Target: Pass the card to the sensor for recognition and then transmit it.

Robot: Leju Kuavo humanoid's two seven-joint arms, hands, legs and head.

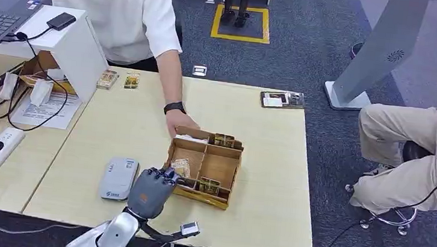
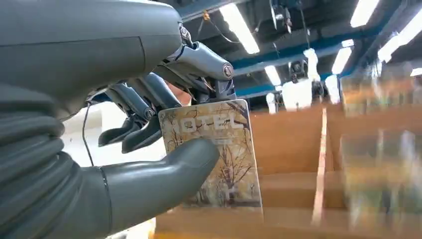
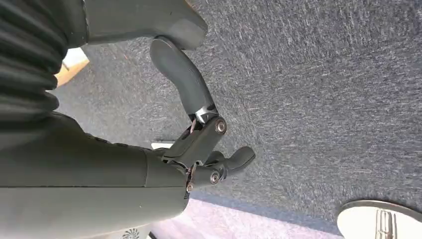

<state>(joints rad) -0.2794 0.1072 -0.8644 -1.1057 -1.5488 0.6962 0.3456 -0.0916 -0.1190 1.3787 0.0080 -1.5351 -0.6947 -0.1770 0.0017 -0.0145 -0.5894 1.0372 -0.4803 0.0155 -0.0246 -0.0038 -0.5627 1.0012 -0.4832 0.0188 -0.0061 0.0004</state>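
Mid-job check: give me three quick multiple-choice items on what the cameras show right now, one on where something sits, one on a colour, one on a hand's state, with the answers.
1. Where is the grey card reader relative to the brown divided box?
A. On the table on the robot's left of the box
B. Inside the box
C. On the floor

2. What colour is the shirt of the person across the table?
A. Red
B. White
C. Black

3. What is the left hand doing?
A. Hanging with nothing in it
B. Pressing the card reader
C. Holding a hotel card

Answers: 1 A, the head view shows the reader on the tabletop beside the box. 2 B, the short-sleeved shirt is white. 3 C, the left wrist view shows thumb and fingers pinching the card over the box.
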